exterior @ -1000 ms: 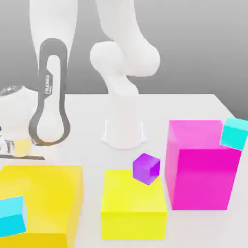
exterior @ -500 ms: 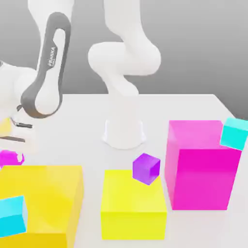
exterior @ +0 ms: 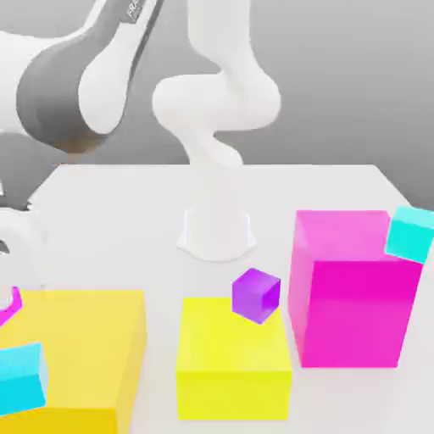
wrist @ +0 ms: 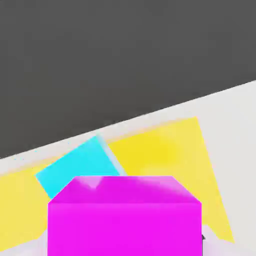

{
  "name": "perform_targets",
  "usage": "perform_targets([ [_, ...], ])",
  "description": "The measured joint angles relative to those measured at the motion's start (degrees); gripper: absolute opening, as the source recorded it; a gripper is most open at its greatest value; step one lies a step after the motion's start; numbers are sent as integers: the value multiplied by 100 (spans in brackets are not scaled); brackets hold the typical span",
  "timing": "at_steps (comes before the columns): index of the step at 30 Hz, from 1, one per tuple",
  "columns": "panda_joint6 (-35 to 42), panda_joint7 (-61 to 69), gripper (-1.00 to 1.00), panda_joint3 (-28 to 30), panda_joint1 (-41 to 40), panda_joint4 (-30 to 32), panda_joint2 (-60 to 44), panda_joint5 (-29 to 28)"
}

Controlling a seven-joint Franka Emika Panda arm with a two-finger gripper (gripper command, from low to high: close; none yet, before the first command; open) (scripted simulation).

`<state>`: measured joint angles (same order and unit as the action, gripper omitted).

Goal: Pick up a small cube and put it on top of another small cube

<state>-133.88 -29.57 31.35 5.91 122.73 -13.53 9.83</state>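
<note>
Two views were taken of a white table [exterior: 339,182] set with flat-coloured, smooth, sharp-edged blocks. In the hand view, a small magenta cube [wrist: 125,215] was seen close beneath the camera, pinched by the closed gripper; past it lay a small cyan cube [wrist: 77,167] resting on a large yellow block [wrist: 165,155]. In the exterior view, a sliver of the magenta cube [exterior: 10,303] was visible at the left edge, just above the large yellow block [exterior: 76,339], with the cyan cube [exterior: 21,377] at that block's near left corner. Further right, a small purple cube [exterior: 256,295] was tilted on a smaller yellow block [exterior: 233,364]. Another cyan cube [exterior: 411,233] leaned against the top corner of a tall magenta block [exterior: 352,288].
</note>
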Motion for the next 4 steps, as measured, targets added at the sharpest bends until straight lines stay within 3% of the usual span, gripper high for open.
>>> perform_targets([
  [1, -160, 67, 100, -60, -35, 47, -132, 115],
  [4, -160, 67, 100, -60, -35, 47, -132, 115],
])
